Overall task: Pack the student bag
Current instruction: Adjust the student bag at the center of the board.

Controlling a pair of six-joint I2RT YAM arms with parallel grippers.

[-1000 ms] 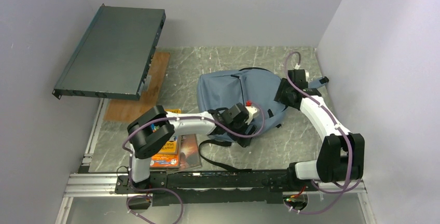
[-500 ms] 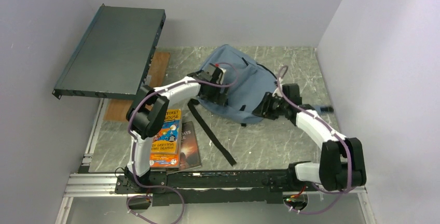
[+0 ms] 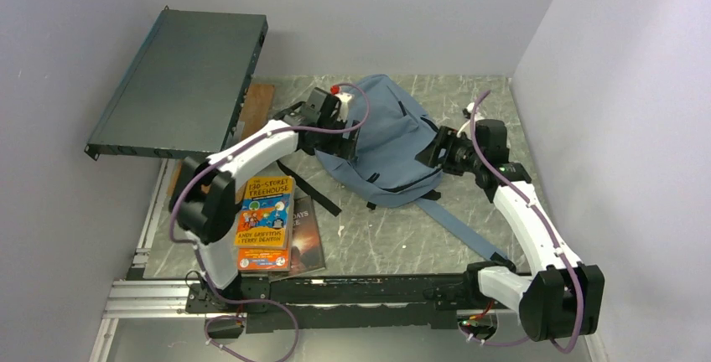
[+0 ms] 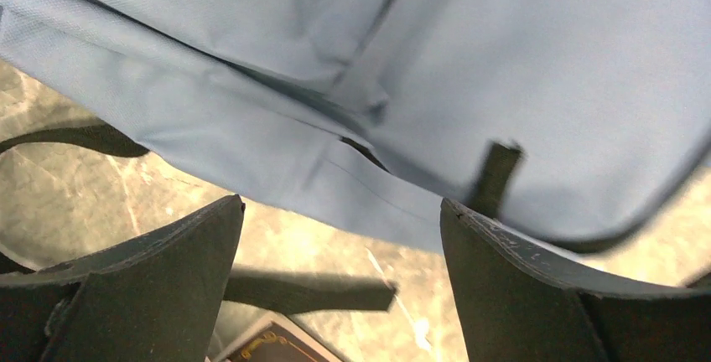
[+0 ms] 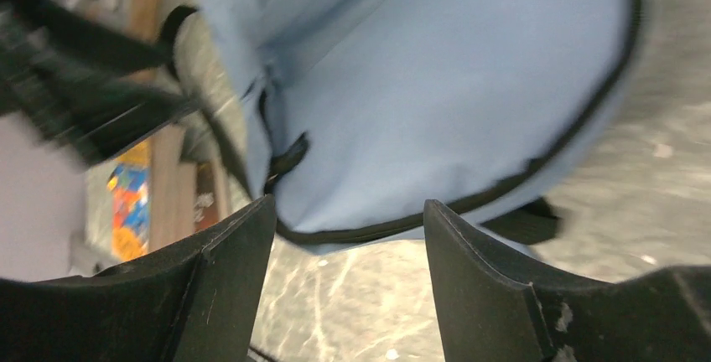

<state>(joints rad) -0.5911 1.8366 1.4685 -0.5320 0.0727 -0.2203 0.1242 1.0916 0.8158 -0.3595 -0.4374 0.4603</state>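
The student bag [image 3: 390, 136] lies flat mid-table, blue-grey with dark zippers; a black strap [image 3: 306, 182] and a blue-grey strap [image 3: 457, 228] trail toward the front. My left gripper [image 3: 344, 140] is at the bag's left edge. In the left wrist view this left gripper [image 4: 339, 207] is open, the bag [image 4: 402, 69] just beyond its tips and only a black strap [image 4: 310, 292], table and the corner of a book between them. My right gripper [image 3: 429, 151] is at the bag's right edge. The right wrist view shows the right gripper [image 5: 348, 207] open over bare table, the bag's zippered rim [image 5: 469, 199] just past its fingertips.
A stack of books [image 3: 267, 211] with a colourful cover on top lies at the front left. A dark rack unit [image 3: 180, 81] leans against the left wall above a wooden board [image 3: 251, 111]. Walls close in the back and right.
The bag has been turned and shifted toward the back left, its straps now trailing frontward. My left gripper moved from the bag's near edge to its left edge; the right arm swung round to its right edge.
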